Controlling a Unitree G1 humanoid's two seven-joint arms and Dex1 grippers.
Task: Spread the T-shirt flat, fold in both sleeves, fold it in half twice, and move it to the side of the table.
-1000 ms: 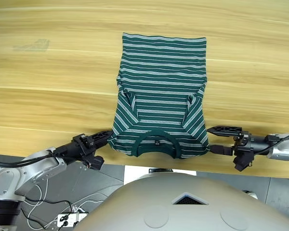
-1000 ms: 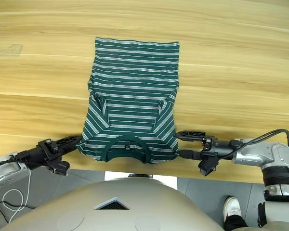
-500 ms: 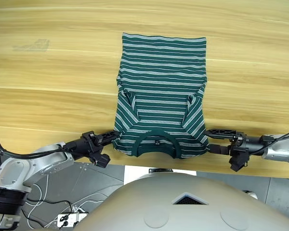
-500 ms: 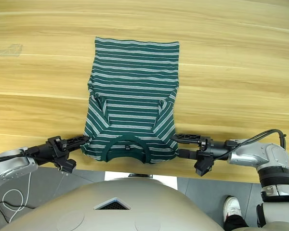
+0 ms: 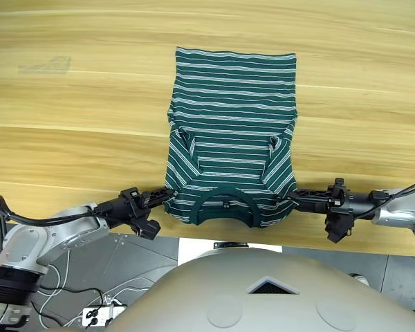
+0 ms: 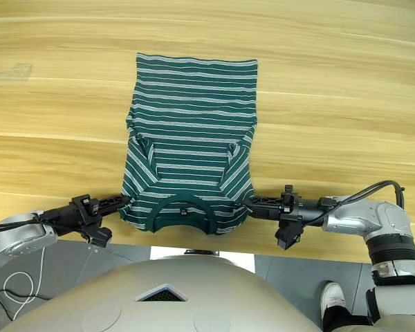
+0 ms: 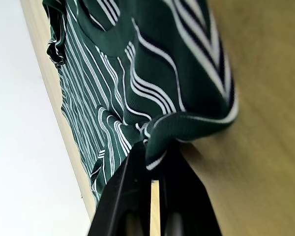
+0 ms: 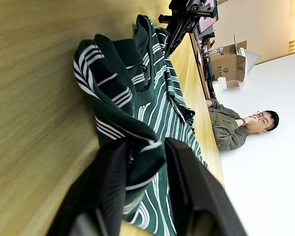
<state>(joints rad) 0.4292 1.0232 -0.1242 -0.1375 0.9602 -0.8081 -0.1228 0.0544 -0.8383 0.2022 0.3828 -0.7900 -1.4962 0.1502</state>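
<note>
I see striped T-shirt (image 5: 232,138) on table (image 5: 69,124), sleeves folded in, collar at 6 o'clock. Left gripper (image 5: 162,196) pinches shoulder corner at 7, right gripper (image 5: 294,196) at 5. Fabric likely soft, light, floppy; corners best hold.

A bunched edge of the green striped T-shirt (image 7: 152,73) was gripped by the left end effector (image 7: 151,167) on the wooden table (image 7: 265,123).

A: Head pair placement?
B: Set high, aimed forward and down. Table (image 5: 69,138) and whole T-shirt (image 5: 232,117) are shared by both eyes, slightly offset.
A: Wrists?
B: Set low along the tabletop, close behind left gripper (image 7: 152,152) and right gripper (image 8: 145,147); T-shirt's collar end viewed from opposite sides.
</note>
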